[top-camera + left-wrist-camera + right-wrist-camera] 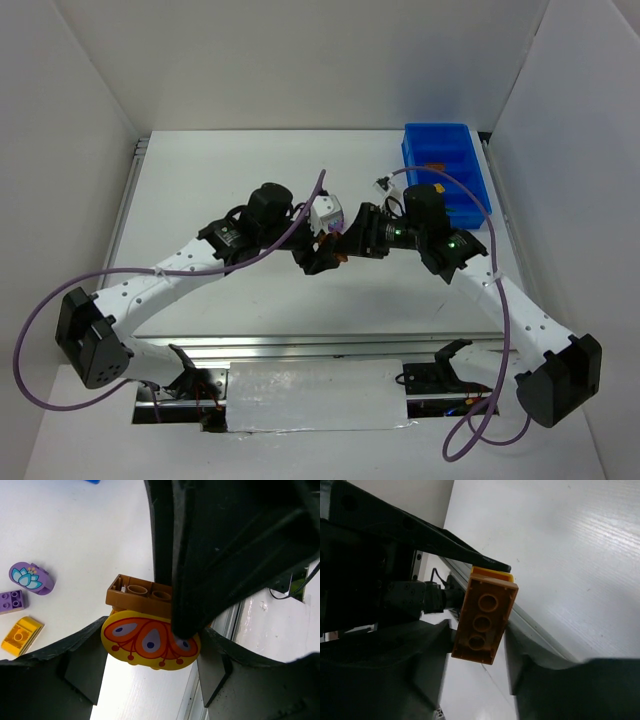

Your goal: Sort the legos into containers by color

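Note:
A brown brick (135,592) is stuck to a yellow oval piece (150,642) with an orange butterfly print. My left gripper (150,665) is shut on the yellow piece. My right gripper (477,655) is shut on the brown brick (485,620), with the yellow piece (492,573) showing at its far end. In the top view the two grippers meet above the table's middle, the left gripper (312,242) to the left of the right gripper (342,250). The blue tray (445,170) stands at the back right.
On the table in the left wrist view lie a purple oval piece with a flower print (31,577), a small purple brick (11,601) and a yellow brick (21,636). A small orange piece (435,165) lies in the tray. White walls enclose the table.

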Controlling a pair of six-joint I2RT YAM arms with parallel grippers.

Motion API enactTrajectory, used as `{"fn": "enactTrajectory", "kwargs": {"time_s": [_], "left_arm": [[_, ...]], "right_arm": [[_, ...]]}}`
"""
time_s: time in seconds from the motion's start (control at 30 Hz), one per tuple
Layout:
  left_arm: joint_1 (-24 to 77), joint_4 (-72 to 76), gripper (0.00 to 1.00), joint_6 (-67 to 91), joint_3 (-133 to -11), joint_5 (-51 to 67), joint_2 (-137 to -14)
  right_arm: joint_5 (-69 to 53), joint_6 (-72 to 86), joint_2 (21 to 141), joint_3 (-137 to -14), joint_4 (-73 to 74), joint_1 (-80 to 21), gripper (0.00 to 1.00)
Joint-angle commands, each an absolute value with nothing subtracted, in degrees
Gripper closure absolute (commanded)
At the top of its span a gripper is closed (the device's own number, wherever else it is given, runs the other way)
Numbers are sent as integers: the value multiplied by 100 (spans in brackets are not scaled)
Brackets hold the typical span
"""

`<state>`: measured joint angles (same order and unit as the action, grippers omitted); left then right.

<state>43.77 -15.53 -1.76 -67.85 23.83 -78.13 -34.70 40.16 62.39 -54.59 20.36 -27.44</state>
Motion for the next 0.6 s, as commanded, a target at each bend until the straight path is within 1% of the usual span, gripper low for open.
{"fn": "enactTrajectory", "kwargs": {"time_s": [0.0,0.1,0.13,0.17,0.2,0.33,0.4,0.47,0.5,0.57], "left_arm": [[4421,-1459,100,-387,-7040,2400,-7866],[4421,-1450,100,-378,-7040,2426,-7857],[4421,-1459,100,-387,-7040,2443,-7849],[4421,-1459,100,-395,-7040,2504,-7831],[4421,-1459,100,-396,-7031,2514,-7822],[4421,-1520,100,-404,-6987,2408,-7805],[4421,-1547,100,-387,-6935,2391,-7787],[4421,-1494,100,-369,-6821,2391,-7726],[4430,-1433,100,-352,-6786,2382,-7699],[4430,-1406,100,-334,-6715,2391,-7647]], "right_arm": [[-3473,3868,6179,-5765,2126,-2821,52],[-3287,3788,6152,-5774,2223,-2821,78],[-3296,3779,6161,-5774,2232,-2813,79],[-3305,3762,6179,-5766,2232,-2821,96],[-3287,3753,6196,-5783,2276,-2830,100],[-2884,3534,6152,-5915,2417,-2813,100],[-2856,3209,6170,-6055,2513,-2629,100],[-3609,3103,6266,-6073,2418,-2305,100],[-3934,3137,6301,-6021,2139,-1963,100],[-4654,3357,6328,-5942,1777,-1750,100]]}}
